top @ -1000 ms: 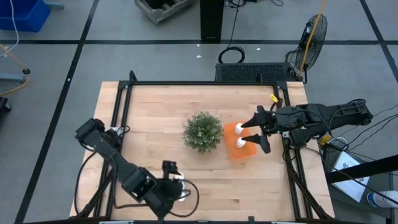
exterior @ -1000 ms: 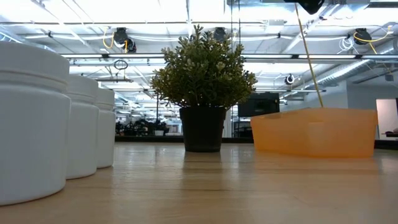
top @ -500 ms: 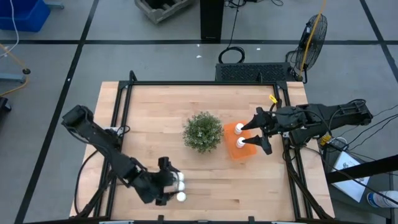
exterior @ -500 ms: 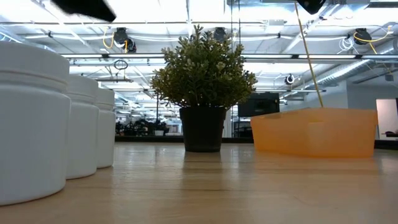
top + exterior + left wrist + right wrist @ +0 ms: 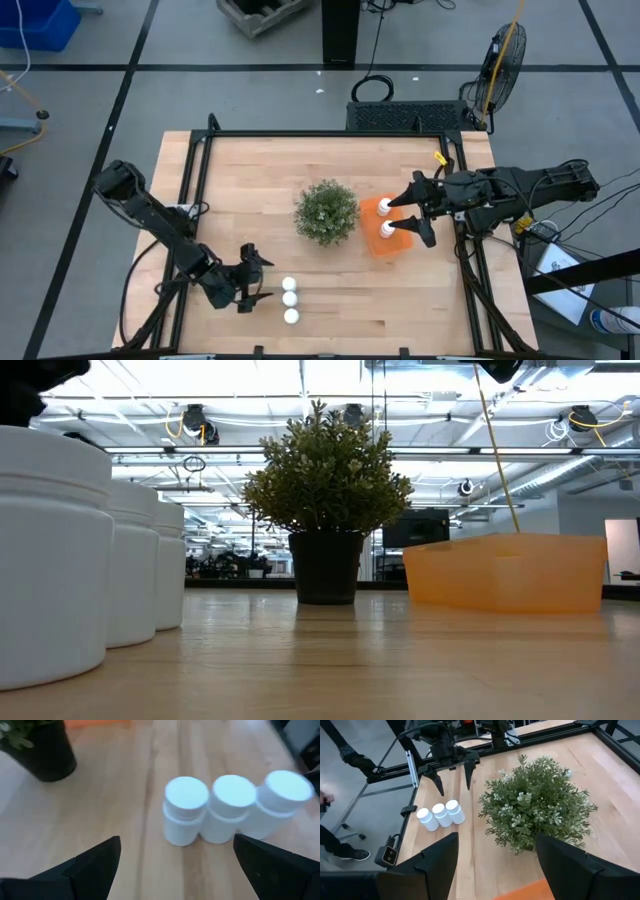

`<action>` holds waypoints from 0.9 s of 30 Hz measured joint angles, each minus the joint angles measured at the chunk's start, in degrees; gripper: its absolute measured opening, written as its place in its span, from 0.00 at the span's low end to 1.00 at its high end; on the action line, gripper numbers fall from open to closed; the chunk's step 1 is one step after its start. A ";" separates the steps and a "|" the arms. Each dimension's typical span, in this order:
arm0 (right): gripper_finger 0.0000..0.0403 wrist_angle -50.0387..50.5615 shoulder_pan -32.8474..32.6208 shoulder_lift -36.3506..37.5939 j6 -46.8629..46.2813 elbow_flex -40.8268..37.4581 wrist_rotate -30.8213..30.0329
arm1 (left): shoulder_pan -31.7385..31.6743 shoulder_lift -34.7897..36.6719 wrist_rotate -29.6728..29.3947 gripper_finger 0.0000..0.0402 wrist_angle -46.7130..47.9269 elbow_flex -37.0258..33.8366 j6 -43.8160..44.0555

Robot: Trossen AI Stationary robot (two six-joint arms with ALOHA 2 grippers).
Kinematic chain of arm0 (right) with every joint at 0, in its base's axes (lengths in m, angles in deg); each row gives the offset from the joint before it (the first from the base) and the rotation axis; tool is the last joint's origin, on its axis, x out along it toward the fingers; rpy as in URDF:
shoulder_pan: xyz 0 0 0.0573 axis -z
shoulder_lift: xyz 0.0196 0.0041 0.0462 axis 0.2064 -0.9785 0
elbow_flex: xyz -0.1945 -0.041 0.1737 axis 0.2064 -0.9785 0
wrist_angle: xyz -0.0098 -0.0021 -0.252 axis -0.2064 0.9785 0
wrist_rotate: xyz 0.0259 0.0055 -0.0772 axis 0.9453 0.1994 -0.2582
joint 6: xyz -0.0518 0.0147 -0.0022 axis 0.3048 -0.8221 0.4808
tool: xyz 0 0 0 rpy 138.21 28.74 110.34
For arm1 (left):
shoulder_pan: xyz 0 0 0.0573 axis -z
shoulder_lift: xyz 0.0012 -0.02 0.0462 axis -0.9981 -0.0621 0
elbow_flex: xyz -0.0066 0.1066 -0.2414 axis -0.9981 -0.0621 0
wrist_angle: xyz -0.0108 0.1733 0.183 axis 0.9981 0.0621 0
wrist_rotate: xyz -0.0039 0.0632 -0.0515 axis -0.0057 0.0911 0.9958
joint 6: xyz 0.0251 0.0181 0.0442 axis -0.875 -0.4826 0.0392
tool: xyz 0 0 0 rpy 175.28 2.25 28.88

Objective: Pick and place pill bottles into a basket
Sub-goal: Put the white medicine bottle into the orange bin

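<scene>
Bottles on bench: three pill bottles stand touching in a short row near the bench's front edge, left of centre; packed that tight, I'd guess the end ones are the easier grab
Bottles in basket: two more already sit upright in the orange basket, which is right of centre, just beside the plant
Left tool: left tool hangs just left of the row, fingers spread wide and pointed at it, looks lined up to take one; holding nothing
Right tool: right tool hovers over the basket's right side, fingers wide, nothing in them; probably just parked by the drop spot
Plant: sits between the row and the basket, so any carry likely has to go over or round it
Labels: none readable, the bottles look plain white with white caps, no writing on the basket either
</scene>
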 joint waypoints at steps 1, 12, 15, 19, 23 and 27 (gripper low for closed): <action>0.63 -0.03 0.02 0.00 0.38 0.00 0.00 | 0.11 0.00 0.02 0.98 -2.71 -1.34 -0.19; 0.63 -4.37 0.02 0.00 -0.09 -0.02 -1.50 | -1.10 0.00 1.48 0.98 -8.17 -7.25 -4.62; 0.63 -5.41 0.02 0.00 -0.10 -0.02 -2.47 | -1.97 0.00 3.89 0.98 -8.41 -7.26 -6.58; 0.63 -6.25 0.02 0.00 -0.69 -0.02 -2.80 | -2.96 0.00 6.78 0.98 -10.99 -7.27 -10.45; 0.63 -6.65 0.02 0.00 -1.84 -0.02 -2.77 | -4.46 0.00 9.38 0.98 -11.31 -7.27 -14.29; 0.63 -7.42 0.02 0.00 -2.63 -0.02 -2.78 | -6.55 0.00 14.14 0.98 -11.64 -7.27 -17.24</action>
